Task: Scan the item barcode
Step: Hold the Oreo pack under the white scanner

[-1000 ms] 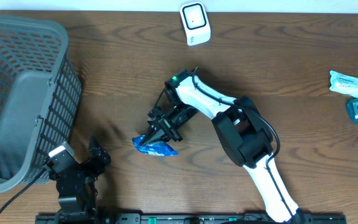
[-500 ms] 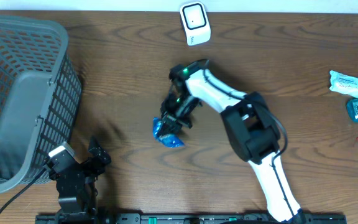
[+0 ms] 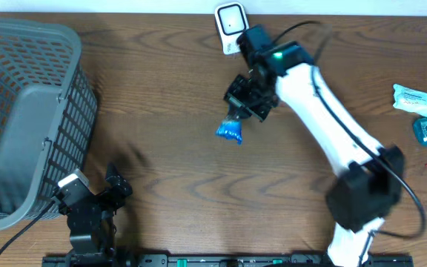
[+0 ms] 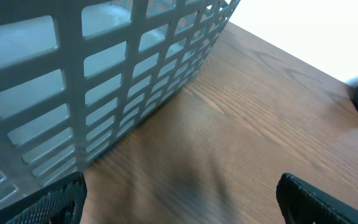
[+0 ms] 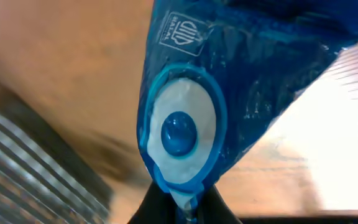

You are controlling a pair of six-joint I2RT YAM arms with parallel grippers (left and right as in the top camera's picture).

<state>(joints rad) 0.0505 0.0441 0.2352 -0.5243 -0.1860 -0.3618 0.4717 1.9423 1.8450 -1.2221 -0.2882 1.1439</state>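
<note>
Held one blue pouch (image 3: 230, 132) clamped in the right fingers (image 5: 156, 210) above mid-desk (image 3: 161, 89), just near of one white scanner (image 3: 229, 18). Had left fingers (image 4: 50, 200) spread apart, near left, beside one grey basket (image 3: 74, 111). Counted three small packets (image 3: 415, 99) far right.

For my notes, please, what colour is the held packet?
The packet is blue, clearest from the right wrist.

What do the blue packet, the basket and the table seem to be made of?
Blue packet: probably thin plastic film with a glossy finish; it wrinkles and reflects light.
Basket: looks like moulded grey plastic, matte; the lattice bars are uniform.
Table: wood or wood-look laminate, smooth and brown; grain lines show, but I cannot tell which it is.
</note>
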